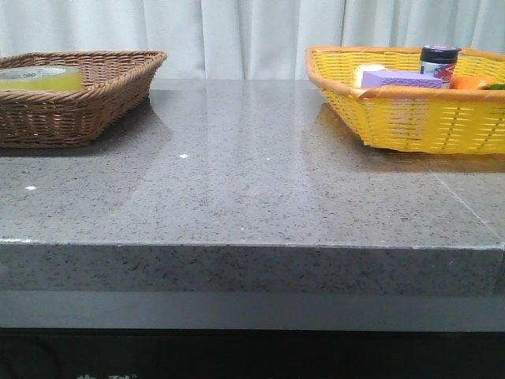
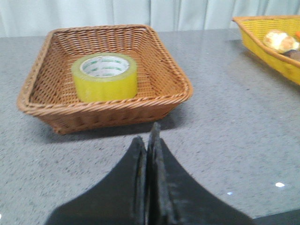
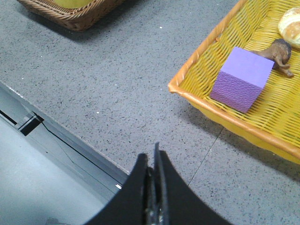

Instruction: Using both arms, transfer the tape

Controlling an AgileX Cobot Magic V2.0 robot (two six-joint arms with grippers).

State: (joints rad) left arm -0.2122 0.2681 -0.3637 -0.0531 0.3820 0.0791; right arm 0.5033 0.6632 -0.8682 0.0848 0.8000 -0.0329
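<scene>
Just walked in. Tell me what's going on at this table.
Nothing is being handled yet. The tape sits flat in the brown wicker basket on the robot's left. The yellow basket on the right holds a purple block and other items. The left claw and right claw are both shut and empty above the table.

The right gripper (image 3: 152, 161), fingers pressed together, hung over the grey table (image 3: 117, 89). At upper right, a yellow basket (image 3: 206, 101) held a purple block (image 3: 241, 79).
</scene>
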